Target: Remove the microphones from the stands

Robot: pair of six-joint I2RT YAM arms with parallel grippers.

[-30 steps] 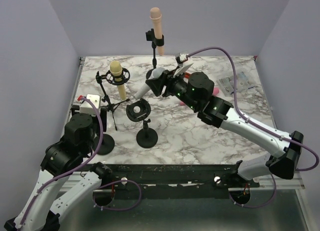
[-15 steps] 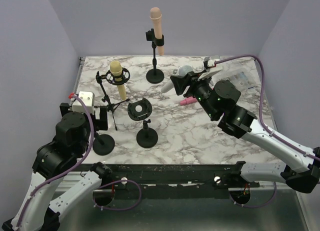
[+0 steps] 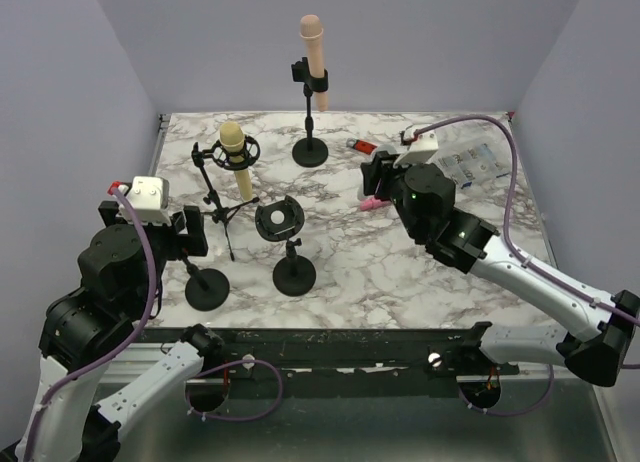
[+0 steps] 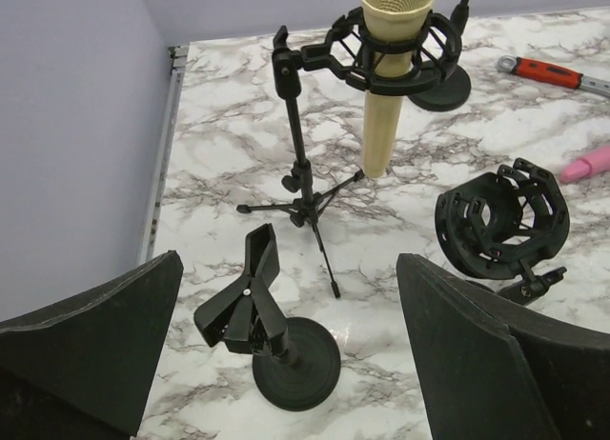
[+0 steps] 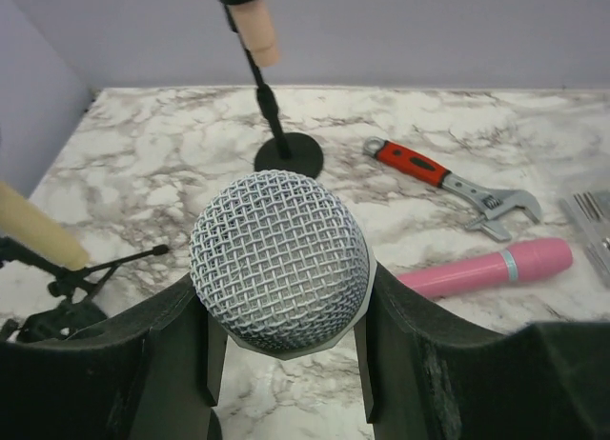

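My right gripper (image 5: 283, 318) is shut on a microphone with a silver mesh head (image 5: 279, 269), gripped just below the head and held above the table. In the top view this gripper (image 3: 380, 174) is right of centre and its wrist hides the microphone. The empty shock-mount stand (image 3: 280, 220) stands at mid-table, also in the left wrist view (image 4: 500, 221). My left gripper (image 4: 286, 269) is open and empty above a black clip stand (image 4: 272, 330); in the top view it (image 3: 195, 232) is at the left.
A yellow microphone (image 3: 236, 157) hangs in a shock mount on a tripod at the left. A peach microphone (image 3: 313, 52) sits on a tall stand at the back. A pink tube (image 5: 491, 269), a red-handled wrench (image 5: 438, 178) and clear packets (image 3: 470, 162) lie at the right.
My right gripper has carried the silver microphone to the right, away from the empty shock mount, and turned it. My left arm has drawn back to the left and risen.
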